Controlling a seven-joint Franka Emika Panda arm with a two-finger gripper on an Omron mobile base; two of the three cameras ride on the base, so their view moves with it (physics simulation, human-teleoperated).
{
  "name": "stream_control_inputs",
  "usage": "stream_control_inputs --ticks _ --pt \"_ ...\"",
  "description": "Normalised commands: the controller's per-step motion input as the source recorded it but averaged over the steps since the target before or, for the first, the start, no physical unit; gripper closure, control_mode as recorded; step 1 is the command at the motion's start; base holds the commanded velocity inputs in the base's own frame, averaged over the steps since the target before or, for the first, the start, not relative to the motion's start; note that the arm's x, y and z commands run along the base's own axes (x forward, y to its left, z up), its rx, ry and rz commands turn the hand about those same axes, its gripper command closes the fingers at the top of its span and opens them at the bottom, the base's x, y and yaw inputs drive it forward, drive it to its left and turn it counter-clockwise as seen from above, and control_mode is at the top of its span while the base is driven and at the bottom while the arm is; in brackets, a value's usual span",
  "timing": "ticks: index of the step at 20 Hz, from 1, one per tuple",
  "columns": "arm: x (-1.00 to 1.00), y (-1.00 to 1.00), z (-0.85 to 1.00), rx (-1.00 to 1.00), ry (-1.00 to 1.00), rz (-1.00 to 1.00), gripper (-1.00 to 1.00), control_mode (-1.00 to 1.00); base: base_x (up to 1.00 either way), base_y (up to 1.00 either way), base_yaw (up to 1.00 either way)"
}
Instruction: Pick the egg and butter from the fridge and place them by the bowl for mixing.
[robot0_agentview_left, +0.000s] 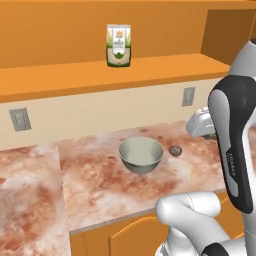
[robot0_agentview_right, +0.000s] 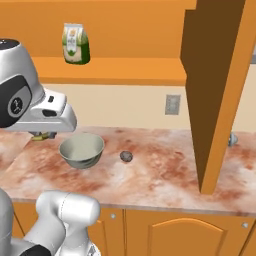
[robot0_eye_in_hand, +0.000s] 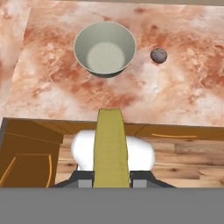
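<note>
The pale grey-green bowl (robot0_agentview_left: 141, 154) (robot0_agentview_right: 81, 149) (robot0_eye_in_hand: 104, 49) stands upright on the marbled counter. The small speckled egg (robot0_agentview_left: 175, 150) (robot0_agentview_right: 126, 156) (robot0_eye_in_hand: 158, 55) lies on the counter just to its right, not touching it. My gripper (robot0_eye_in_hand: 111, 181) (robot0_agentview_right: 42, 134) is shut on the butter (robot0_eye_in_hand: 111, 146), a yellow stick that juts forward between the fingers. It hovers above the counter's front edge, on the near side of the bowl. In the left base view my own arm largely hides the hand (robot0_agentview_left: 200, 124). The fridge is out of view.
A green-and-white bag (robot0_agentview_left: 118, 46) (robot0_agentview_right: 76, 43) stands on the orange shelf above the counter (robot0_agentview_left: 95, 175). An open brown upper-cabinet door juts out above the counter at the right. Wall sockets (robot0_agentview_right: 172, 104) sit on the backsplash. Cabinet doors (robot0_agentview_right: 175, 235) are below.
</note>
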Motion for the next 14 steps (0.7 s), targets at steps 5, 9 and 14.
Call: stream_control_inputs --ticks 5,9,14 --pt "0.0 0.27 -0.14 -0.03 0.03 0.06 1.0 -1.0 0.16 0.11 0.1" --pt "0.0 0.98 -0.43 -0.11 0.11 0.09 1.0 -1.0 0.0 0.0 0.0" --pt "0.18 0.87 -0.35 -0.04 0.1 0.02 1.0 -1.0 0.0 0.0 0.0"
